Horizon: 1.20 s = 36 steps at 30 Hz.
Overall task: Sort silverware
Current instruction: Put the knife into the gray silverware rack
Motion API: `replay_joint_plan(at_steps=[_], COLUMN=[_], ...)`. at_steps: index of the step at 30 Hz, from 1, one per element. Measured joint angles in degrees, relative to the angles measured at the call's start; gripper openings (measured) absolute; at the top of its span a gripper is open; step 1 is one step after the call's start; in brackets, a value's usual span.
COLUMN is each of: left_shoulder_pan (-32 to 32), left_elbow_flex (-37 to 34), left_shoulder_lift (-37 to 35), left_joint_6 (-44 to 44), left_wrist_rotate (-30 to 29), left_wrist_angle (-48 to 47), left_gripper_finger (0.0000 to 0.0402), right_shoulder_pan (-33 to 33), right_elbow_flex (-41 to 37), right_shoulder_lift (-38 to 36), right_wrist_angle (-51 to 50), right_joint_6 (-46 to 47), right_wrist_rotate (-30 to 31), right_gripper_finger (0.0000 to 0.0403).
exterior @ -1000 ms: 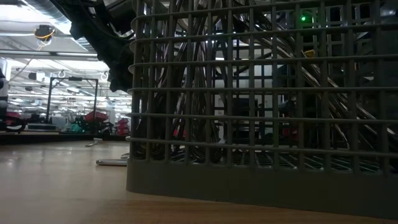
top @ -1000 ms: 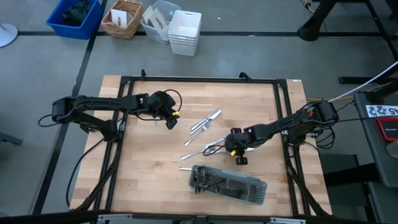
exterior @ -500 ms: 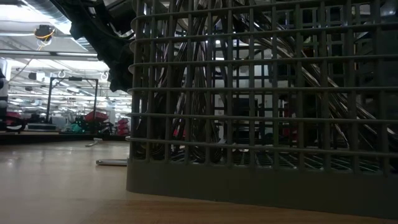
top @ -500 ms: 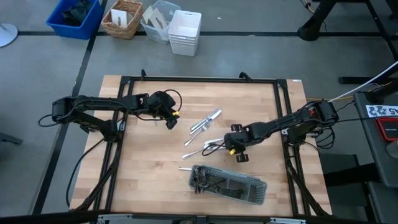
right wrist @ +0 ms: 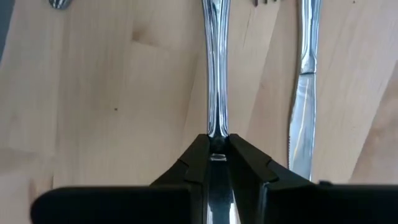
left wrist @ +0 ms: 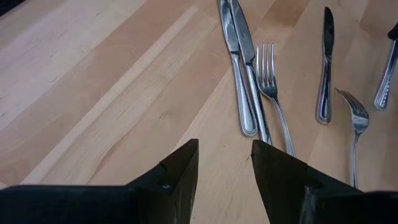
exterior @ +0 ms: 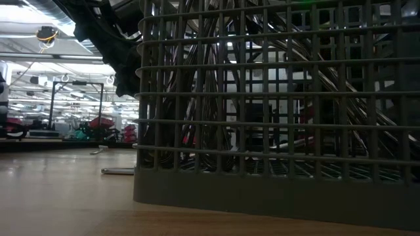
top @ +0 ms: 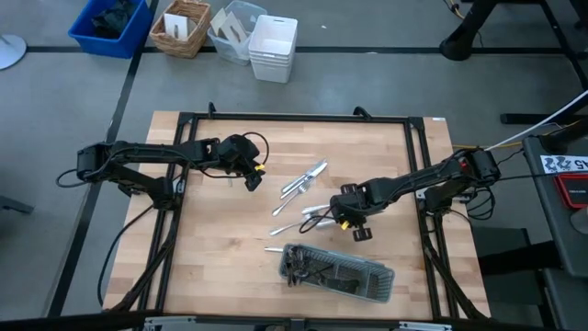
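1. The right hand (right wrist: 214,154) is clamped on the handle of a slim shiny silver metal utensil (right wrist: 215,74) above the pale wooden bench (top: 220,248), near its middle.
2. A silver table knife (right wrist: 303,93) lies just beside it.
3. The left hand (left wrist: 224,171) hovers with its fingers apart, holding nothing, near loose silver forks and knives (left wrist: 249,81).
4. The long dark grey mesh tray (top: 336,272) holds more cutlery.

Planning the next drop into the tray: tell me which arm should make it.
Right. Its tool is already shut on a silverware handle and sits close to the grey mesh tray. The left tool hovers open and empty, farther off across the table.
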Motion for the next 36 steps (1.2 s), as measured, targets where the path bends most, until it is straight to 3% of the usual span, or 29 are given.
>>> replay_joint_plan(at_steps=[5, 10, 18, 22, 27, 36], left_shoulder_pan=[0.0, 0.0, 0.0, 0.0, 0.0, 0.0], left_elbow_flex=[0.0, 0.0, 0.0, 0.0, 0.0, 0.0], left_shoulder_lift=[0.0, 0.0, 0.0, 0.0, 0.0, 0.0], left_joint_6=[0.0, -0.2, -0.6, -2.9, -5.4, -5.1], left_wrist_rotate=[0.0, 0.0, 4.9, 8.5, 8.6, 8.6], left_wrist_angle=[0.2, 0.9, 14.5, 23.7, 30.7, 32.3], left_gripper_finger=[0.0143, 0.0143, 0.0143, 0.0143, 0.0143, 0.0143], right_shoulder_pan=[0.0, 0.0, 0.0, 0.0, 0.0, 0.0], right_elbow_flex=[2.2, 5.9, 10.3, 11.0, 11.1, 11.1], right_shoulder_lift=[0.0, 0.0, -0.1, -0.1, -0.1, -0.1], right_wrist_angle=[-3.1, -7.9, -11.6, -10.5, -6.4, 2.9], right_joint_6=[-3.3, -9.2, -19.1, -25.4, -34.0, -50.4], right_wrist_rotate=[1.6, 7.0, 19.9, 26.8, 34.4, 39.3], right_gripper_finger=[0.0049, 0.0049, 0.0049, 0.0049, 0.0049, 0.0049])
